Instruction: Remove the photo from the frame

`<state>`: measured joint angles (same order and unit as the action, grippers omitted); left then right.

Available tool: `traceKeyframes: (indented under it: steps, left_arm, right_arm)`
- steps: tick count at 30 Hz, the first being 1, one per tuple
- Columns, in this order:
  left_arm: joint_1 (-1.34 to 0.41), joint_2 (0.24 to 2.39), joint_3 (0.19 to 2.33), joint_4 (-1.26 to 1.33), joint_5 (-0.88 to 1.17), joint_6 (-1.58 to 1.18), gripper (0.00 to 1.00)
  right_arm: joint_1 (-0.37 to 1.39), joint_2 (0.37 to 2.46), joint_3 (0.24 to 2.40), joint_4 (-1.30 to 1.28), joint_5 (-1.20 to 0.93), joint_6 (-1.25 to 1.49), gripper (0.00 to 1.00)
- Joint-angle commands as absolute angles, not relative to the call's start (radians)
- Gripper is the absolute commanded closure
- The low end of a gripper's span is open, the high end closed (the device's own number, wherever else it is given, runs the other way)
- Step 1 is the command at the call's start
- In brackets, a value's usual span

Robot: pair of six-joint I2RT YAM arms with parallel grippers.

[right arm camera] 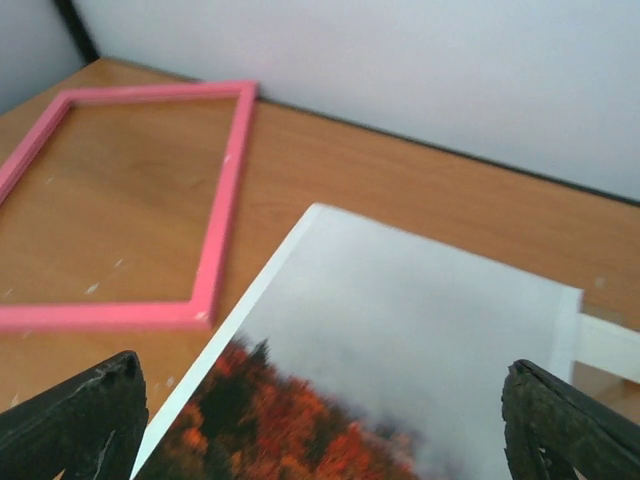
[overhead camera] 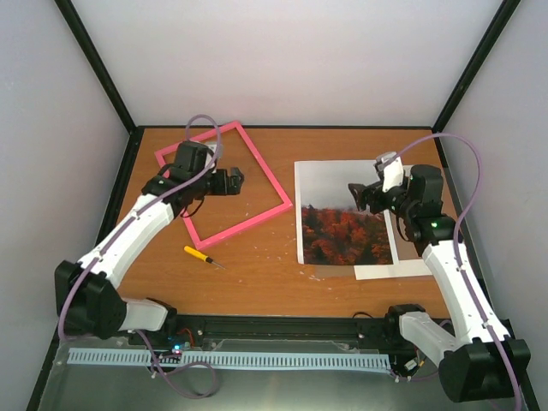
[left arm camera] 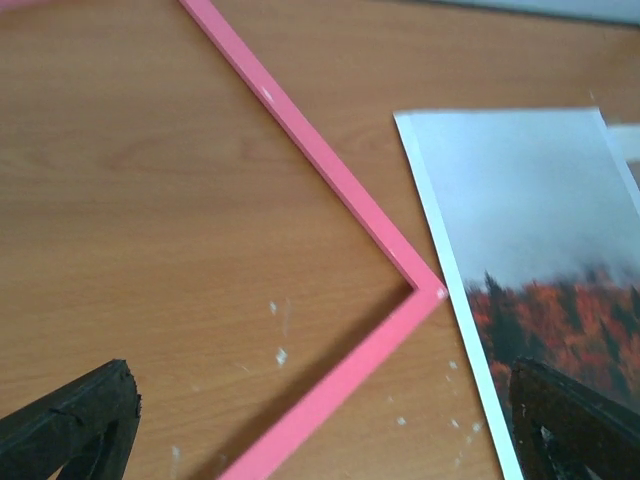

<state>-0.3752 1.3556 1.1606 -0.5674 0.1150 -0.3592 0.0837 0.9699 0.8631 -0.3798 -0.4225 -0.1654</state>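
Note:
The pink frame (overhead camera: 265,175) lies flat at the back left of the table, and bare wood shows through its opening. The photo (overhead camera: 342,214), red-orange forest under grey sky, lies flat to the right of the frame, apart from it. My left gripper (overhead camera: 233,181) hangs open over the frame's inside, holding nothing. In the left wrist view the frame's corner (left arm camera: 330,170) and the photo's edge (left arm camera: 530,200) lie between the spread fingers (left arm camera: 70,430). My right gripper (overhead camera: 364,195) stands open above the photo (right arm camera: 400,330), with the frame (right arm camera: 225,200) beyond it.
A plain white sheet (overhead camera: 402,270) sticks out from under the photo's right and near edges. A small yellow-handled screwdriver (overhead camera: 199,254) lies near the frame's front corner. Black posts and white walls close in the table on three sides.

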Motion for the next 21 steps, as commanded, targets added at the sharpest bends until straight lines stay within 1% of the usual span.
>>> traceKeyframes:
  steps: [1, 4, 6, 9, 11, 16, 21]
  left_arm:
    - [-0.361, 1.261, 1.134, -0.469, -0.092, -0.337, 0.00]
    - [-0.360, 1.216, 1.041, -0.375, -0.205, -0.335, 0.00]
    - [-0.360, 1.201, 1.007, -0.351, -0.227, -0.335, 0.00]
    - [-0.360, 1.192, 0.980, -0.342, -0.267, -0.365, 0.00]
    - [-0.360, 1.191, 0.983, -0.345, -0.291, -0.375, 0.00]
    - [-0.360, 1.163, 0.990, -0.354, -0.355, -0.385, 0.00]
    - [-0.360, 1.121, 0.956, -0.318, -0.369, -0.372, 0.00]
  right_arm:
    - [0.077, 0.986, 0.887, -0.243, -0.247, -0.027, 0.05]
    - [0.077, 0.992, 0.801, -0.153, -0.207, 0.017, 0.04]
    - [0.077, 0.993, 0.781, -0.157, -0.196, 0.017, 0.04]
    - [0.077, 0.981, 0.784, -0.175, -0.174, 0.040, 0.03]
    - [0.077, 0.968, 0.796, -0.181, -0.187, 0.056, 0.00]
    - [0.077, 0.967, 0.865, -0.240, -0.172, 0.065, 0.00]
    - [0.077, 0.965, 0.855, -0.236, -0.147, 0.049, 0.00]
